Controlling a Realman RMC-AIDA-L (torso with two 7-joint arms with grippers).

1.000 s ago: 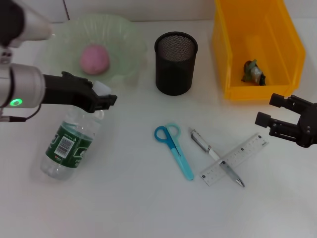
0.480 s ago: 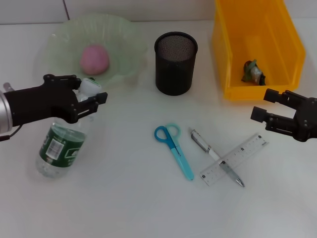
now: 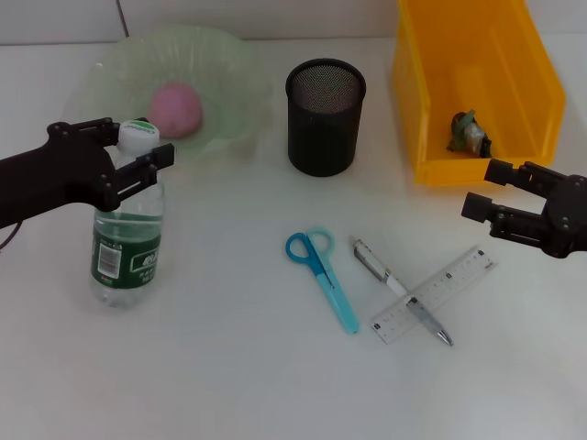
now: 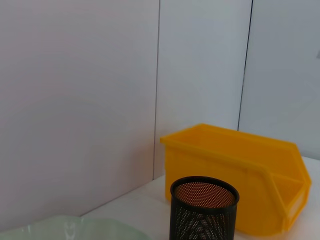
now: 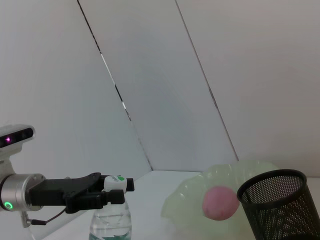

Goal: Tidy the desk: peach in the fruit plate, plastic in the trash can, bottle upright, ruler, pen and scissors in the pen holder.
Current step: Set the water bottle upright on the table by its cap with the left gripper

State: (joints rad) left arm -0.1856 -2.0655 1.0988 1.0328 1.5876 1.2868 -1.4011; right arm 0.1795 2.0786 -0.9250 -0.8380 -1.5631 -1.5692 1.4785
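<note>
My left gripper is shut on the neck of a clear water bottle with a green label, which is still tilted at the left of the table; it also shows in the right wrist view. The pink peach lies in the pale green fruit plate. Blue scissors, a pen and a clear ruler across the pen lie in front of the black mesh pen holder. Crumpled plastic lies in the yellow bin. My right gripper is open and empty above the table, right of the ruler.
The yellow bin stands at the back right, the pen holder at the back middle, the plate at the back left. In the left wrist view the pen holder and the bin show before a white wall.
My left gripper has raised the bottle from lying tilted partway towards upright and has drawn back to the left. The right gripper has barely shifted.
</note>
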